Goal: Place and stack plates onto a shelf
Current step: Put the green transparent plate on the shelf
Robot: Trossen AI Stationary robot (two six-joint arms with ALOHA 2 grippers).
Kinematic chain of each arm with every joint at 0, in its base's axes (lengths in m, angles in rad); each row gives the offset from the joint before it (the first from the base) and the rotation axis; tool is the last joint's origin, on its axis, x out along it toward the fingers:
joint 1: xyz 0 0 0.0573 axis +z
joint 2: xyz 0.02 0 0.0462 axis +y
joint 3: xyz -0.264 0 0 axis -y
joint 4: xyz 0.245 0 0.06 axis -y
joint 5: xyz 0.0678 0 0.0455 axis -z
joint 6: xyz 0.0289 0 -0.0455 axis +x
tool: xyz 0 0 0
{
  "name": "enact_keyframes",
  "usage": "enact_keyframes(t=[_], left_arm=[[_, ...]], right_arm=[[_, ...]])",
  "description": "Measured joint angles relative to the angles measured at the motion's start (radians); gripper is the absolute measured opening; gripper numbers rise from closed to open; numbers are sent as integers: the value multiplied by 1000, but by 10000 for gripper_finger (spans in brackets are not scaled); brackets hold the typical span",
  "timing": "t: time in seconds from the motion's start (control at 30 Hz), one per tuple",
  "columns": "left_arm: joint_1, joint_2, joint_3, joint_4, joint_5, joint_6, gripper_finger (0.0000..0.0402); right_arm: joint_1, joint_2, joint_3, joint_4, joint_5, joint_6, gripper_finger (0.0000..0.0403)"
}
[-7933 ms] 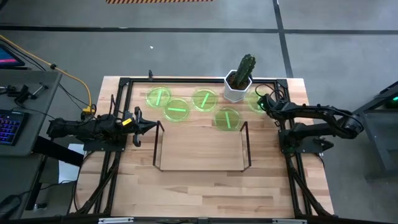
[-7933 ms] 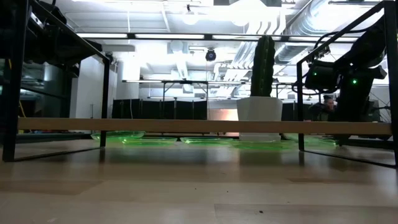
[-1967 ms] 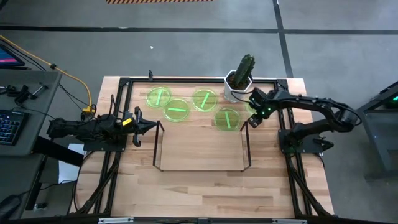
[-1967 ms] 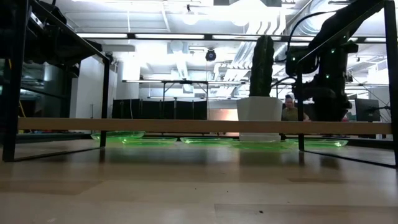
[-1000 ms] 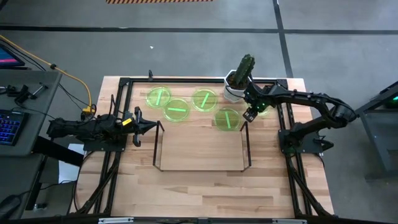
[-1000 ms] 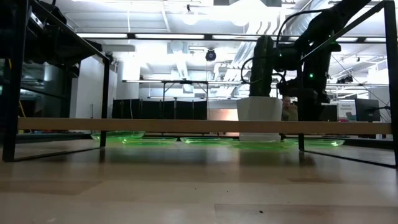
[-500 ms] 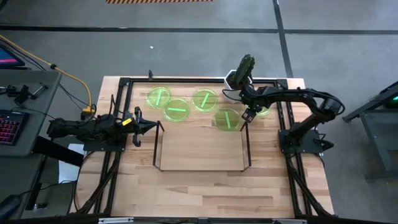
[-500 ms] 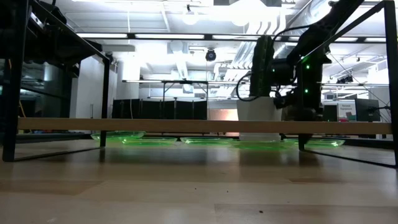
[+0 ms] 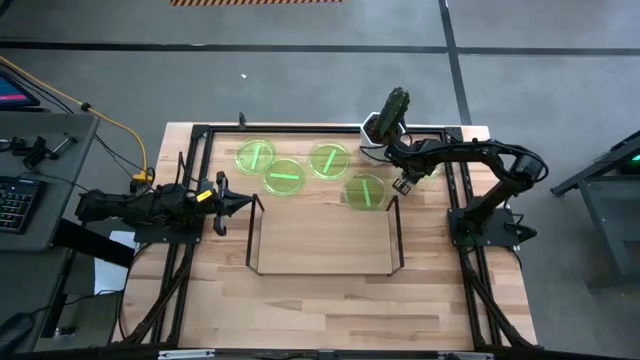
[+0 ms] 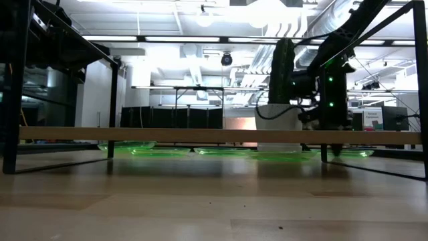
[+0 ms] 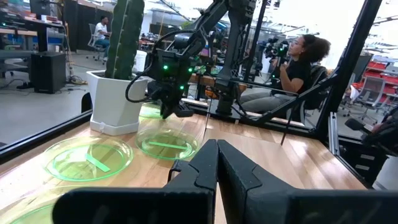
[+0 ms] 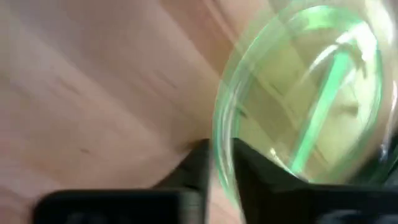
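In the high view the right gripper (image 9: pixel 404 186) hung at the upper right of the table (image 9: pixel 330 300), just right of the nearest plate (image 9: pixel 366 192) and just in front of the potted cactus (image 9: pixel 385 125). In its own wrist view the two fingers (image 12: pixel 198 163) stood narrowly apart with the green rim of a plate (image 12: pixel 298 106) running between them over the wood, so they straddled its edge; whether they pinched it I could not tell. From the low view the arm came down at the right of the frame, beside the cactus pot (image 10: pixel 279 120). Four plates lay in a loose row across the upper middle of the high view: one at the far left (image 9: pixel 254 155), one just right of it (image 9: pixel 285 177), one right again (image 9: pixel 328 158), then the nearest one; a fifth (image 9: pixel 424 168) showed partly under the arm. The shelf (image 9: pixel 322 242) sat in the centre of the frame, its wooden top bare. The left gripper (image 9: pixel 243 204) waited at the left of the frame, its fingers (image 11: pixel 205 168) pressed together
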Motion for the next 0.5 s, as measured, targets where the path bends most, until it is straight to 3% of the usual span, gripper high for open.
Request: enact_keyframes(t=[0.2, 0.5], left_arm=[[0, 0, 0, 0, 0, 0, 0], [0, 0, 0, 0, 0, 0, 0]], right_arm=[[2, -13, 8, -49, 8, 9, 3], [3, -171, 11, -96, -27, 31, 0]])
